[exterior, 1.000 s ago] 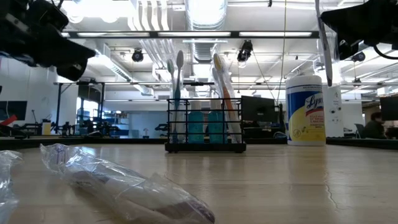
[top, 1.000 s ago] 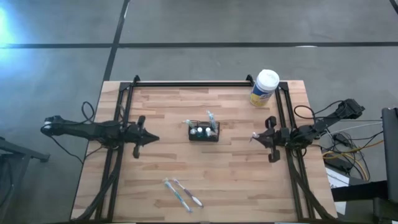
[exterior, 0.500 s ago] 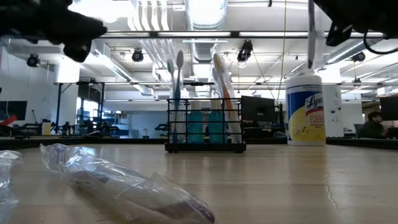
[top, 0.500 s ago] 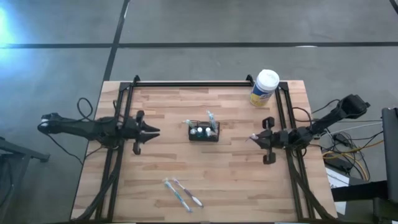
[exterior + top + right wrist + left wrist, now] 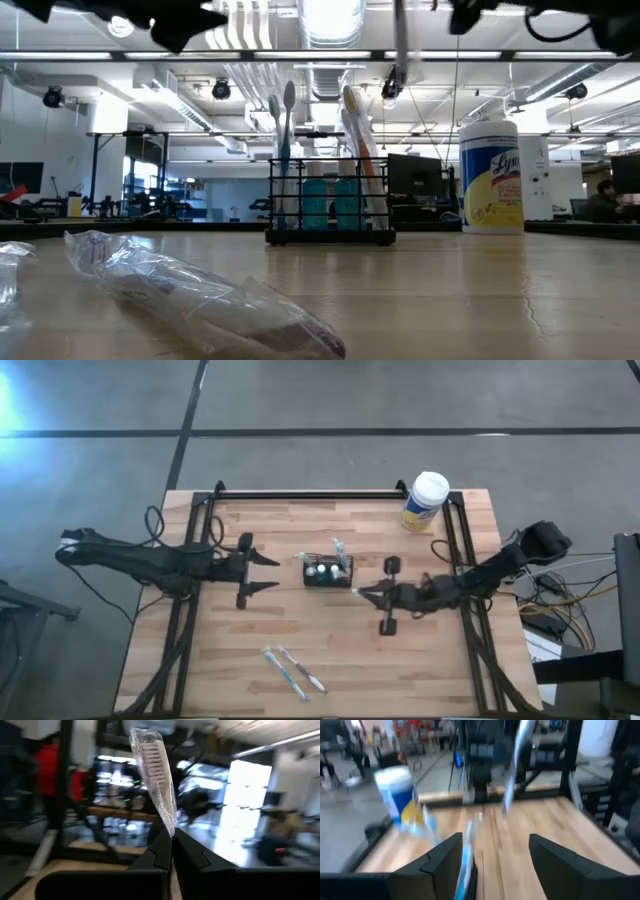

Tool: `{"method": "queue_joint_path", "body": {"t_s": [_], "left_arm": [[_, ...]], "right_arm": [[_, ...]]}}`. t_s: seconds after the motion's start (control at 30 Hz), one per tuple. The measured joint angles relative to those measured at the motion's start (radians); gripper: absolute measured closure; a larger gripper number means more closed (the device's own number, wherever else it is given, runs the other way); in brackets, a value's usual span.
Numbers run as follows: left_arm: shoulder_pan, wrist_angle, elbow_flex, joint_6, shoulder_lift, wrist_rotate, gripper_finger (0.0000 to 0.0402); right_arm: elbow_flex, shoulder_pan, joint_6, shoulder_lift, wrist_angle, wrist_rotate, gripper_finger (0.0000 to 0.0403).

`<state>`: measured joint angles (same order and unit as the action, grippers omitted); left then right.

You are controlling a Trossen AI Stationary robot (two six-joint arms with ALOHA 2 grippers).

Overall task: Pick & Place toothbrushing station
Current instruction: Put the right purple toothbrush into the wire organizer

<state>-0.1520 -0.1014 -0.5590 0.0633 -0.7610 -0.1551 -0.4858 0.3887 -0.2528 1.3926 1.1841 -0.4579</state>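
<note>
The black wire-mesh basket (image 5: pixel 328 572) stands mid-table, toothbrushes upright in it beside two white-capped tubes, and lies just left of the right gripper (image 5: pixel 362 595), the nearer arm. That gripper is clamped on a plastic-wrapped toothbrush (image 5: pixel 154 762), long axis upright. The left gripper (image 5: pixel 272 573) hangs spread wide and empty, left of the basket.

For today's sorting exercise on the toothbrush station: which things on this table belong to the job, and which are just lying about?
Part of the job:
- wire basket holding upright toothbrushes and toothpaste tubes
- wrapped toothbrush clamped in the right gripper, near the basket
- two wrapped toothbrushes at the table's near edge
- left gripper, open, beside the basket

Just lying about:
- wipes canister
</note>
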Motion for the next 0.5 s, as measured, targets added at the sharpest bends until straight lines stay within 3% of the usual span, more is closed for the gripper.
{"method": "queue_joint_path", "body": {"t_s": [0.13,0.5], "left_arm": [[0.000,-0.058,-0.045,0.040,-0.076,0.005,0.0170],[0.000,-0.264,-0.061,0.046,-0.231,0.008,0.0172]], "right_arm": [[-0.071,-0.085,0.123,0.056,-0.071,0.141,0.0394],[-0.210,-0.149,0.164,0.220,-0.116,0.148,0.0394]]}}
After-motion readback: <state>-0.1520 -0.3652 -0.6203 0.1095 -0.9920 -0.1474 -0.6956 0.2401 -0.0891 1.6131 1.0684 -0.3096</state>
